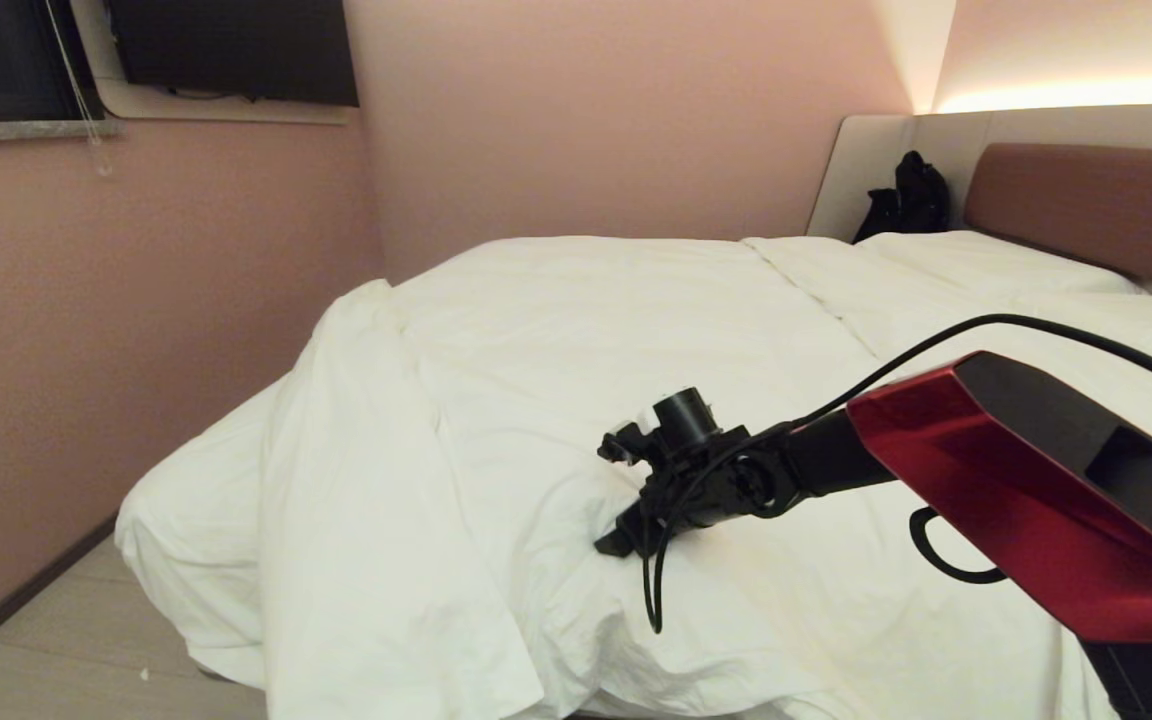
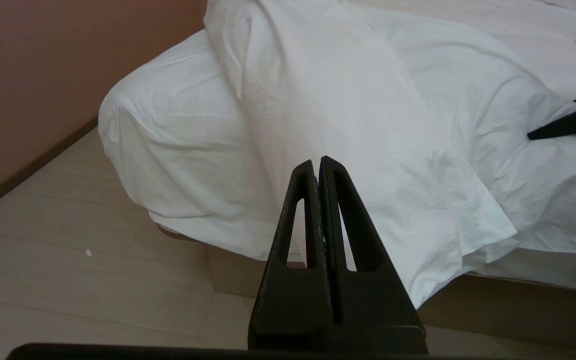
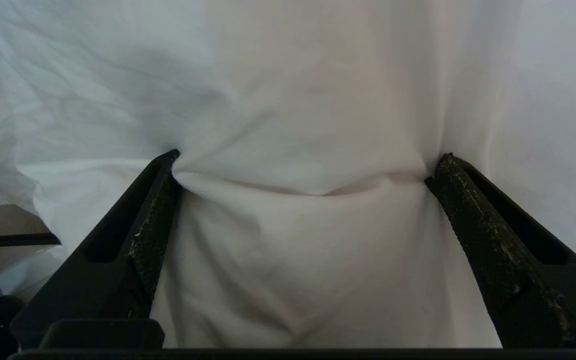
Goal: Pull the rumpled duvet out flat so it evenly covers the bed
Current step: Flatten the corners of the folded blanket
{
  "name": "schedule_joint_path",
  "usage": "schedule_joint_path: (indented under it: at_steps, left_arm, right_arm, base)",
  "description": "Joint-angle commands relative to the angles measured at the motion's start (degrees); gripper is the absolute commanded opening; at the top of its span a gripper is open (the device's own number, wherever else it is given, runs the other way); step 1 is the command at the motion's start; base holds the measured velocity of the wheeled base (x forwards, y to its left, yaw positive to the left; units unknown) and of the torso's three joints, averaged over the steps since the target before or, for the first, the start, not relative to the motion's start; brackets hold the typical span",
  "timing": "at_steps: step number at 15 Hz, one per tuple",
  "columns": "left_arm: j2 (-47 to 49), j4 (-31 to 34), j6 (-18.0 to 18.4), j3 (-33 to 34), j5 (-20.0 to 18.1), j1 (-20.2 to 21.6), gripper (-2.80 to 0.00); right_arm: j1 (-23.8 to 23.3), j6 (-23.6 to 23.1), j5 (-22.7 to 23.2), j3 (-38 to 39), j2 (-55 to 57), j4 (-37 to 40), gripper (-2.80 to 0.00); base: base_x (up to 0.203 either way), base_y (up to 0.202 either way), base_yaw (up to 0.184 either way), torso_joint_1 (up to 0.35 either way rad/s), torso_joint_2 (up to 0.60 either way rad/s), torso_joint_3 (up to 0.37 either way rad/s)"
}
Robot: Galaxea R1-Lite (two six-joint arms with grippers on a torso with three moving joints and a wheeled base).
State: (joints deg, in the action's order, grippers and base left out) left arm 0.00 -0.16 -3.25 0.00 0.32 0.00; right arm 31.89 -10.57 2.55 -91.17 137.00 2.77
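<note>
The white duvet (image 1: 556, 330) lies wrinkled over the bed (image 1: 1086, 200), and one fold hangs over the foot corner (image 2: 348, 150). My right gripper (image 1: 616, 495) reaches from the right onto the duvet near the foot of the bed. It is open, and both fingertips press into the cloth, which bulges between them (image 3: 309, 157). One of its fingers (image 2: 563, 125) also shows in the left wrist view. My left gripper (image 2: 318, 161) is shut on nothing and hangs parked off the bed's foot corner, above the floor. It is outside the head view.
A pink wall (image 1: 136, 350) runs close along the bed's left side, with a narrow strip of pale floor (image 1: 56, 640) between. White pillows (image 1: 986, 265) and a black bag (image 1: 906, 200) sit at the headboard end. The beige bed base (image 2: 238, 272) shows under the sheeted mattress corner (image 2: 168, 150).
</note>
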Motion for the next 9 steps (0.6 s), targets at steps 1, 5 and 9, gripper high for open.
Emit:
schedule_joint_path:
  at_steps: [1,5,9]
  left_arm:
    - [0.0,-0.02,-0.09,0.0,0.03,0.0,-2.8]
    - [0.0,-0.02,0.0,0.0,0.03,0.0,-2.8]
    - [0.0,-0.02,0.0,0.0,0.03,0.0,-2.8]
  right_arm:
    - [0.01,0.02,0.0,0.03,0.38,0.13,0.0]
    - [0.17,0.27,0.2,0.09,-0.23,0.13,-2.8]
    - [1.75,3.01,0.35,0.12,-1.21,0.05,-2.8]
  base:
    - [0.0,0.0,0.0,0.0,0.0,0.0]
    - [0.0,0.0,0.0,0.0,0.0,0.0]
    - [0.0,0.0,0.0,0.0,0.0,0.0]
